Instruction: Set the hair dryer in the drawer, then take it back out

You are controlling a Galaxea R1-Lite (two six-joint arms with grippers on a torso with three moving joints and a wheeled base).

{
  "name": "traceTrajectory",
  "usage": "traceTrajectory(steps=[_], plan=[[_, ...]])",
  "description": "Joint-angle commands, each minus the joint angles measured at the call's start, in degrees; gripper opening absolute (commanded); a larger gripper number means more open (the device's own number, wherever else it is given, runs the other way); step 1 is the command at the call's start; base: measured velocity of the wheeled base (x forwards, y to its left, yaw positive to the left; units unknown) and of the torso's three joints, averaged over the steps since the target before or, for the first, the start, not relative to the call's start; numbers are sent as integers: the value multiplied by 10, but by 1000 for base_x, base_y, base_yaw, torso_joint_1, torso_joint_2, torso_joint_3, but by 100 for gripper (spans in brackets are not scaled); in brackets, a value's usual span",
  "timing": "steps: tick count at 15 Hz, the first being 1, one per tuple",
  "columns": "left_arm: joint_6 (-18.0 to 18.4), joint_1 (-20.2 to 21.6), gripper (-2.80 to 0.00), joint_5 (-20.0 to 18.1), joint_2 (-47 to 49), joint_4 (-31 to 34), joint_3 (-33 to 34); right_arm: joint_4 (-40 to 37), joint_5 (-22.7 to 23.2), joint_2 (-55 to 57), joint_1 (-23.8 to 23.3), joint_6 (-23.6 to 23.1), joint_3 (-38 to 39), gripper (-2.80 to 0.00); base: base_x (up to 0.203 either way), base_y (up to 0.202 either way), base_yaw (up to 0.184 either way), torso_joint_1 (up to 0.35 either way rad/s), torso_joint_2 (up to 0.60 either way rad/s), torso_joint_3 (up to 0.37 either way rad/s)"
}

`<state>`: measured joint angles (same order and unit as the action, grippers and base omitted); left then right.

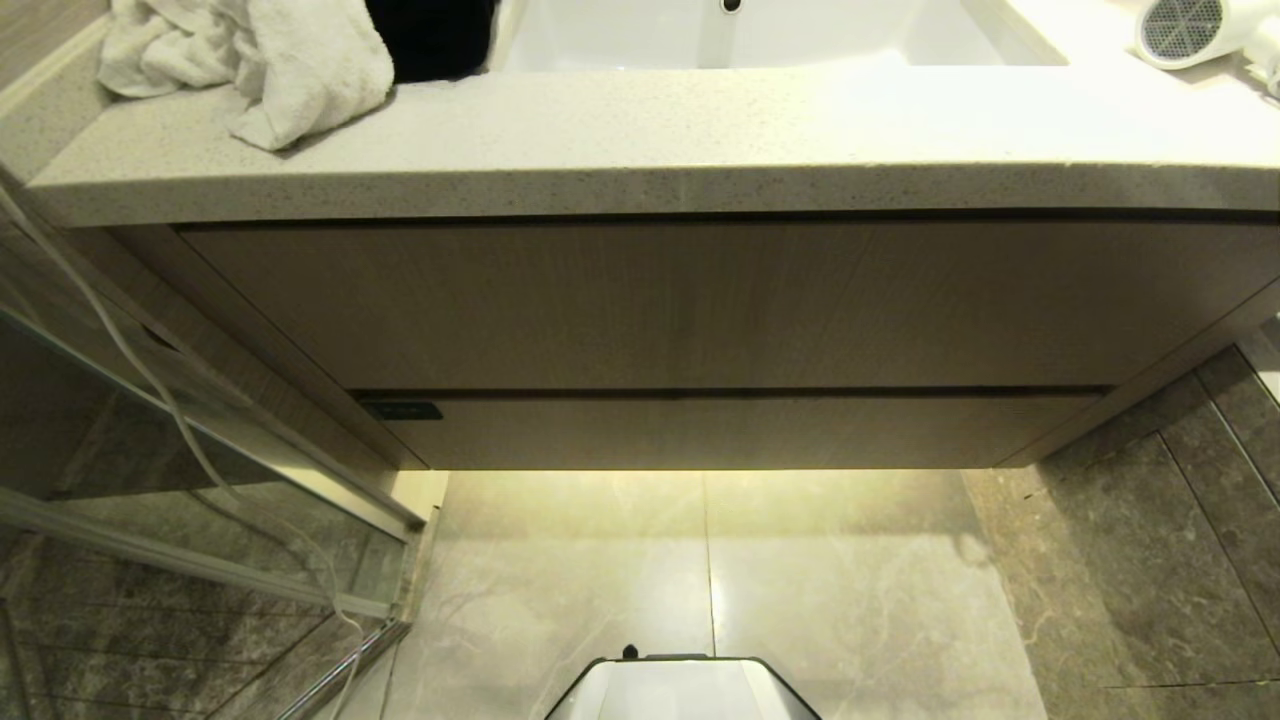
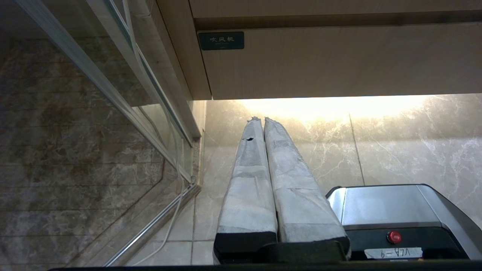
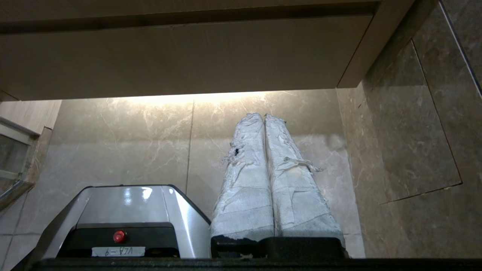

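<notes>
The white hair dryer [image 1: 1195, 30] lies on the stone counter [image 1: 640, 150] at the far right, its grey mesh grille facing me. The drawer [image 1: 740, 430] is the shallow light-wood front at the bottom of the vanity; it is closed, with a small black label [image 1: 402, 410] at its left end. Neither arm shows in the head view. In the left wrist view my left gripper [image 2: 261, 119] hangs low beside the robot base, shut and empty, pointing forward and slightly down. My right gripper [image 3: 263, 116] hangs the same way, shut and empty, below the drawer [image 3: 188, 56].
A white towel [image 1: 250, 60] is heaped on the counter's left end beside the white sink [image 1: 780, 35]. A taller wood panel [image 1: 700, 300] sits above the drawer. A glass shower door [image 1: 150, 420] with a white cord stands to the left. My base [image 1: 680, 690] is on the floor tiles.
</notes>
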<state>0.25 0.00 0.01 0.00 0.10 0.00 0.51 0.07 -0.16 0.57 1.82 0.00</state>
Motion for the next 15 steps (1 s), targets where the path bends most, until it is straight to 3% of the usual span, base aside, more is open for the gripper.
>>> traceTrajectory(steps=[1,15], plan=[[0,0,-280,1,-1,0,0,0,0,1,0,-1,0,-280,0,0,0,0,0,0],[0,0,-280,0,0,0,0,0,0,1,0,3,0,-280,0,0,0,0,0,0]])
